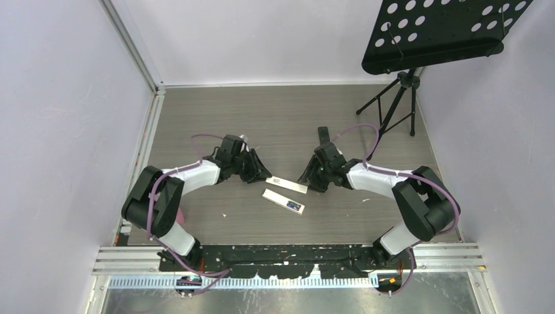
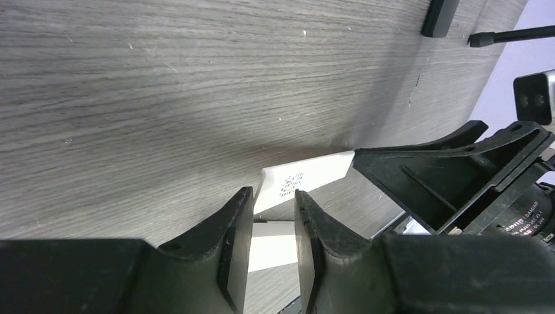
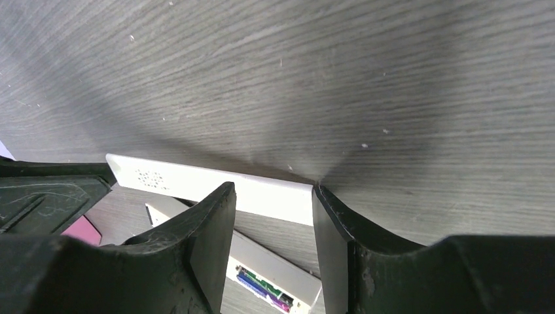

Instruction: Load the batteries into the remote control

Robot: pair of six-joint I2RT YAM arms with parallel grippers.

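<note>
The left gripper (image 1: pixel 260 171) stands at the left end of a thin white cover (image 1: pixel 286 184), its fingers narrowed with a small gap, and whether they pinch that end I cannot tell. Just in front lies the remote control (image 1: pixel 283 201) on the table (image 1: pixel 275 124), with the batteries (image 3: pixel 262 288) showing green and purple in its open bay. The right gripper (image 1: pixel 307 178) straddles the cover's right end, half spread; uneven pulls could skew or drop it.

My left pincer (image 2: pixel 273 216) hangs low over the grey wood-grain surface (image 2: pixel 196 85), its fingers narrowly apart before a white strip (image 2: pixel 307 178) whose far end meets the right pincer (image 2: pixel 451 176).
</note>
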